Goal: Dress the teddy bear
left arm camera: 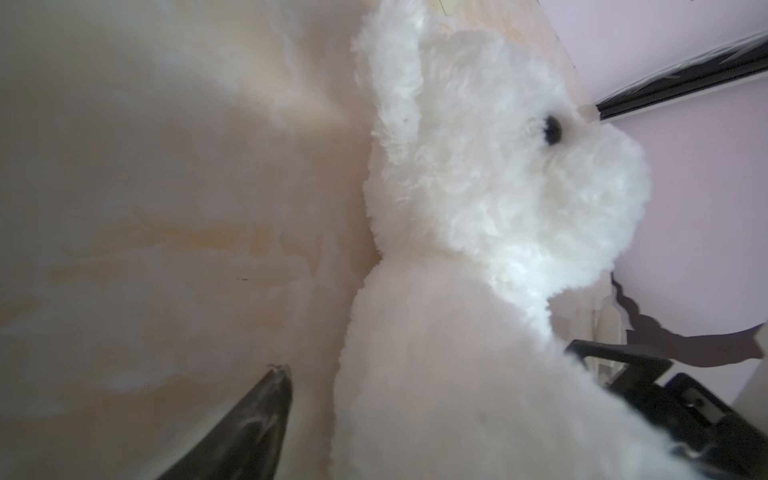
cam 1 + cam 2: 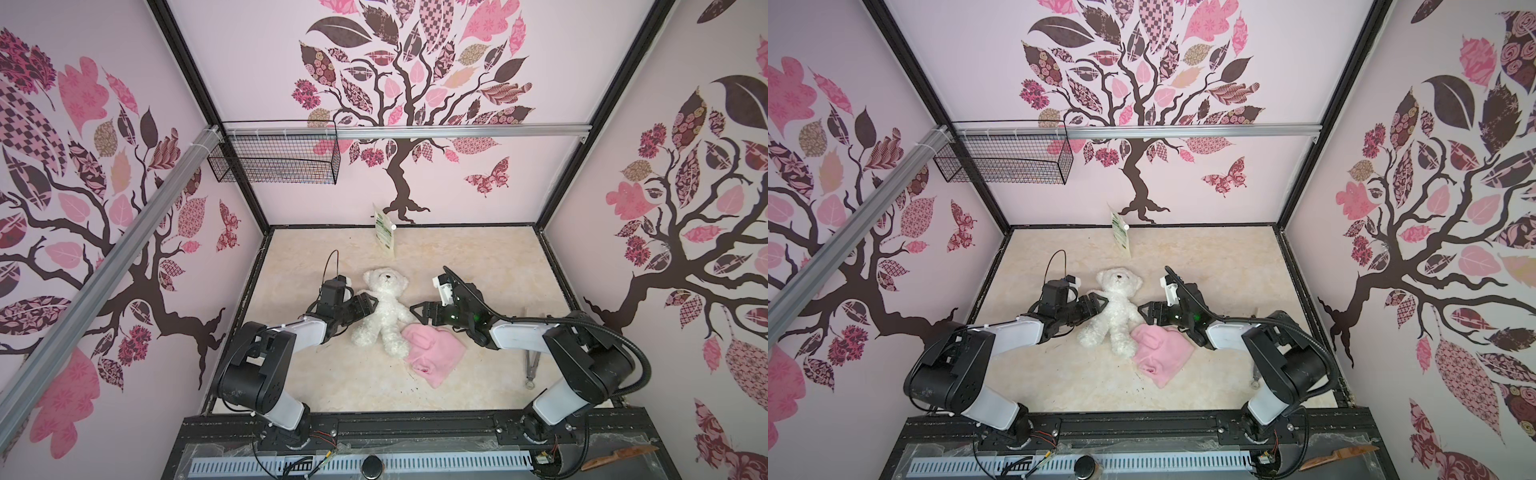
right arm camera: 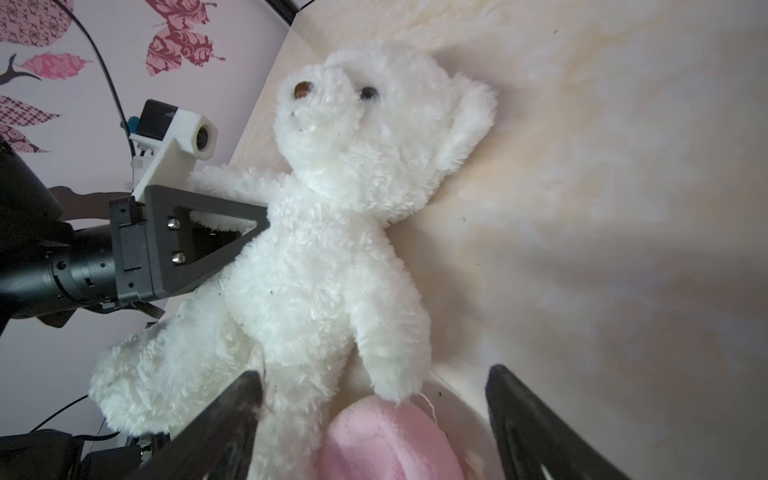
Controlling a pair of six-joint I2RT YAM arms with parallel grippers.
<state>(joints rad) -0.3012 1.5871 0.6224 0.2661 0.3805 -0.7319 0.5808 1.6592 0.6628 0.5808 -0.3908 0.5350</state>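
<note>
The teddy bear [image 2: 384, 309] lies on its back mid-worktop, head toward the far wall, legs toward the near edge. The pink top [image 2: 432, 353] lies crumpled just right of its legs, touching one foot.

The left hand [image 2: 368, 305] sits at the bear's left-side arm with its jaws spread around that arm. In the left wrist view plush fills the gap between them, but whether they actually pinch it I cannot tell. The right hand [image 2: 415, 312] stands wide and empty, just beside the bear's other arm and above the top.

Risks, as I judge them: soft fur could slip from a shallow pinch. If the left hand pulls on one arm, the whole bear may swing and drag onto the garment. The right hand, closing low, might catch both paw and cloth. The top is bunched, so its opening is hard to find.

The worktop [image 2: 478, 266] is pale, marbled and smooth. A small card [image 2: 384, 230] leans at the far wall and a metal tool [image 2: 532, 363] lies to the right. Pink walls carry tree decals, and a wire basket [image 2: 274, 158] hangs far left.
</note>
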